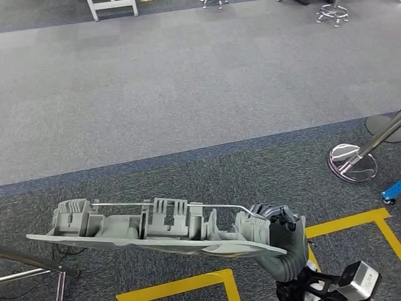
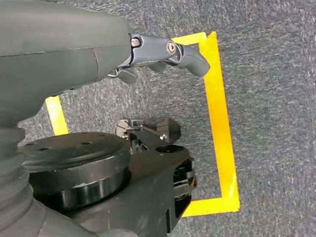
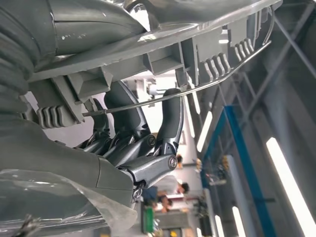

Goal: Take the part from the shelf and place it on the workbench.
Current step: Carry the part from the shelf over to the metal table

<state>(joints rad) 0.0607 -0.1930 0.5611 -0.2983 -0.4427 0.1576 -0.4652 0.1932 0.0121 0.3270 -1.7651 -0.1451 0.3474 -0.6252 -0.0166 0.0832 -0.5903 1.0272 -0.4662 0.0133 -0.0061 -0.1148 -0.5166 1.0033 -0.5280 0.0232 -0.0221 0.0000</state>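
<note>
Grey carpet (image 1: 189, 81) with yellow floor tape (image 1: 180, 285) lies under the long grey part (image 1: 151, 229). Right hand (image 1: 279, 235) grips the part's end; left hand (image 2: 164, 52) hangs loose, holding nothing.

Right robot hand (image 1: 276, 233): mostly hidden behind the part (image 1: 141, 229) in head view; its wrist is cut by the lower edge. Left robot hand (image 2: 168, 54): only fingers visible past the cover. People (image 3: 169, 190) beyond the right wrist blurred, small.

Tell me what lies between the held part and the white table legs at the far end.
In the head view, bare grey carpet separates the part from the white table legs.
</note>
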